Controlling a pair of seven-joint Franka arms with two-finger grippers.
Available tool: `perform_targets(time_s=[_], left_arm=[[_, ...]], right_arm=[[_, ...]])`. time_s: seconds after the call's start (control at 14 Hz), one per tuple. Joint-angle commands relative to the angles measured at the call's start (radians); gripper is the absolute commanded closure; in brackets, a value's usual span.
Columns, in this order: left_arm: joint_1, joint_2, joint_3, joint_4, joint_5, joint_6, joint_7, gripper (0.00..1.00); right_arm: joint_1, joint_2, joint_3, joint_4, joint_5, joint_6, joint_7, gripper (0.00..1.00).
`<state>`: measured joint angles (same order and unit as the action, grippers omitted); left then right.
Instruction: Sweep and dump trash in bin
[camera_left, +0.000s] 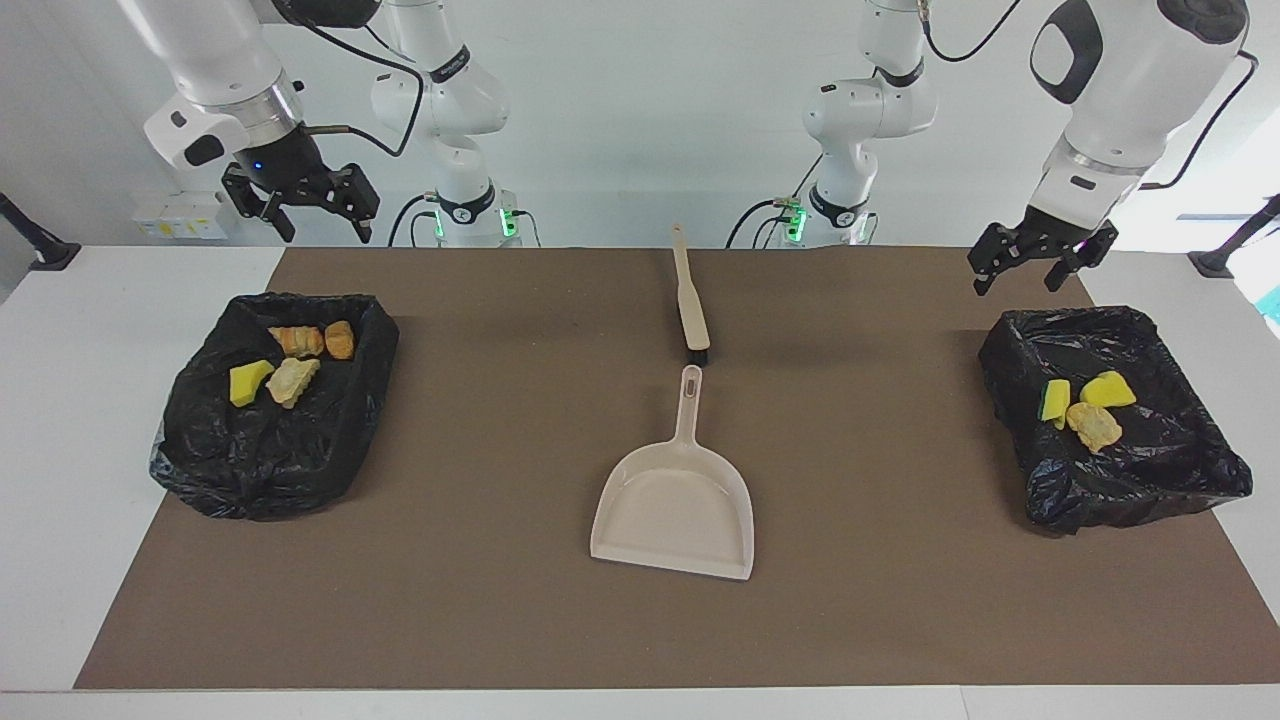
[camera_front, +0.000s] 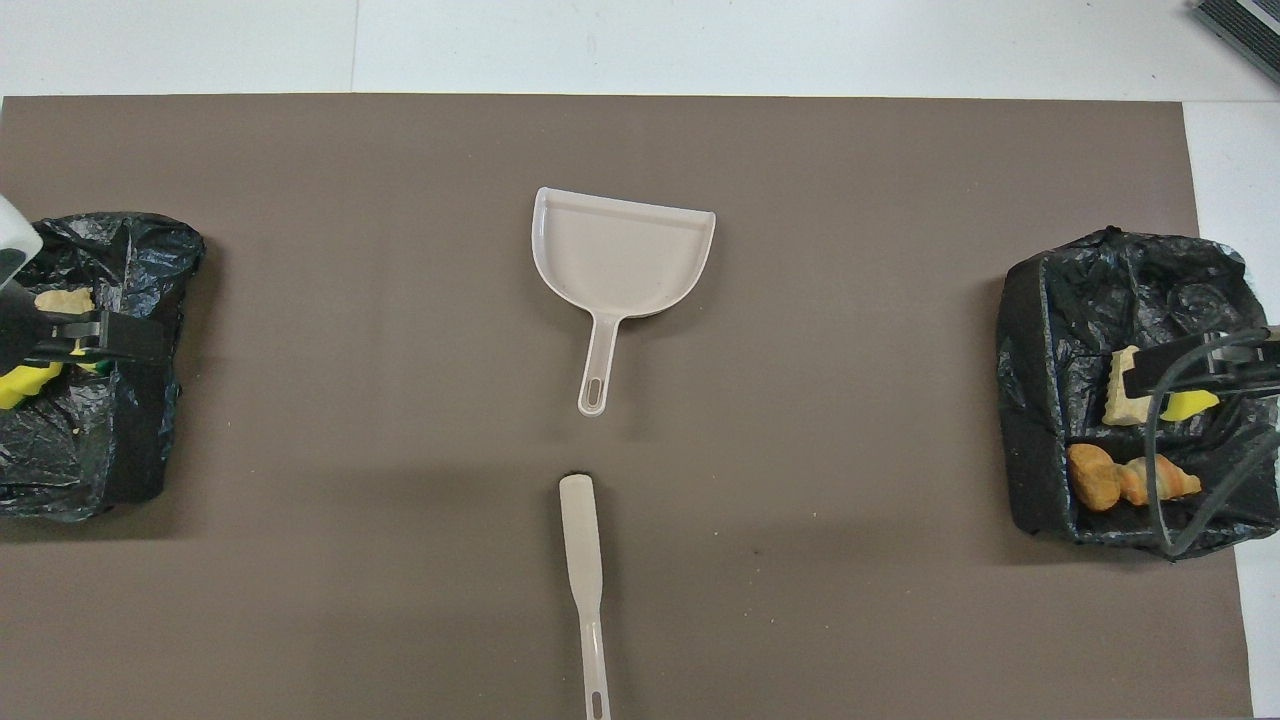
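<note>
On the tabletop: all trash is seen already in the two black-lined bins; none is seen loose on the mat.
Trash, right-arm end: four pieces lie in the bin there, one yellow chunk and three tan-orange lumps.
Trash, left-arm end: three pieces lie in the bin there, two yellow and one tan.
Left tool: raised over the mat edge by its bin, fingers spread wide, nothing held.
Right tool: raised above the tabletop edge by its bin, fingers spread wide, nothing held.
Dustpan: flat at mid-mat, empty. Long axis runs toward and away from the robots; handle points at the robots, mouth points away.
Brush: flat, in line with the dustpan and nearer to the robots. Bristle end just short of the dustpan handle, not touching; grip end points at the robots.
Step judged: task reads as done, retreat to rest is judged to be in hand.
Done well: tools to be kept high and clear of the bin rims, so no liner is snagged and no piece is dragged out.
Risk: low; dustpan and brush are best left undisturbed.
</note>
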<state>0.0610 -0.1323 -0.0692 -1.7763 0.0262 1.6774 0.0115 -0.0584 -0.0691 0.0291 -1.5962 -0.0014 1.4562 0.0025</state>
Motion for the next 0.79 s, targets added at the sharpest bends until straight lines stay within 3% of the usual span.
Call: perform_targets(time_s=[0.0, 0.72], left_arm=[[0.031, -0.026, -0.003, 0.067, -0.017, -0.097, 0.022, 0.0], [0.016, -0.029, 0.002, 0.074, -0.015, -0.111, 0.013, 0.0]], right_arm=[[-0.012, -0.025, 0.005, -0.031, 0.018, 0.026, 0.004, 0.0], [-0.026, -0.025, 0.005, -0.031, 0.018, 0.024, 0.008, 0.0]])
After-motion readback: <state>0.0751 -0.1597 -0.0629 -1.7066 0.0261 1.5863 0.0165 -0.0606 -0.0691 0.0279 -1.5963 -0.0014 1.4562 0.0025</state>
